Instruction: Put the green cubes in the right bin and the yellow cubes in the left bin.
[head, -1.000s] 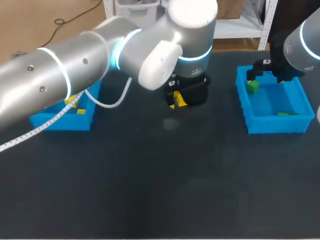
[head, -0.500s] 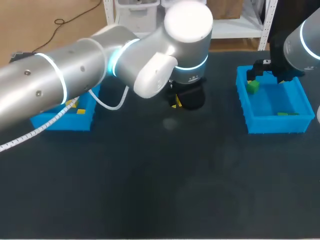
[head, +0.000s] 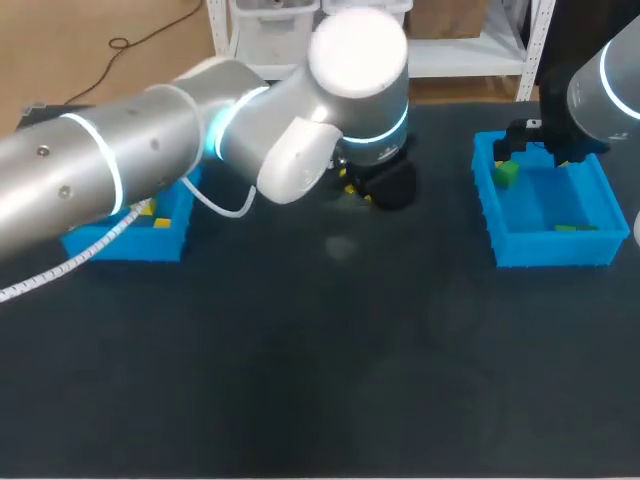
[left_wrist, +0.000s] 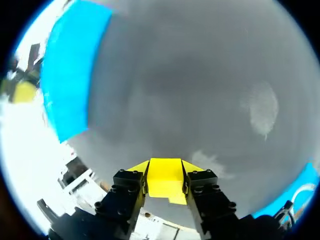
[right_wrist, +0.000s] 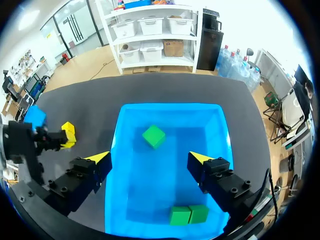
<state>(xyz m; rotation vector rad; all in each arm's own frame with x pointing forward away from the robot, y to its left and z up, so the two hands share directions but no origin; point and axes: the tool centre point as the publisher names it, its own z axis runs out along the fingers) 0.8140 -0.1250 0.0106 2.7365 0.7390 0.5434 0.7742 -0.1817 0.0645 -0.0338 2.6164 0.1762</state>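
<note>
A yellow cube (left_wrist: 165, 180) sits between the fingers of my left gripper (left_wrist: 165, 175), which is shut on it and holds it above the dark table. In the head view this gripper (head: 358, 190) hangs near the table's back middle. The right wrist view also shows the yellow cube (right_wrist: 68, 135), off to the side of the right bin. My right gripper (right_wrist: 150, 157) is open above the right bin (right_wrist: 170, 111), which holds three green cubes, one (right_wrist: 153, 136) apart from a pair (right_wrist: 189, 214). The left bin (head: 120, 246) holds yellow cubes (head: 160, 222).
The right bin (head: 550, 250) stands at the table's right, with my right gripper (head: 528, 140) over its back corner. A white cable (head: 60, 265) runs along my left arm over the left bin. Dark table (head: 320, 360) lies in front.
My left gripper's fingers have come together on the yellow cube, and the arm has shifted a little left and toward the front. The right arm has not moved.
</note>
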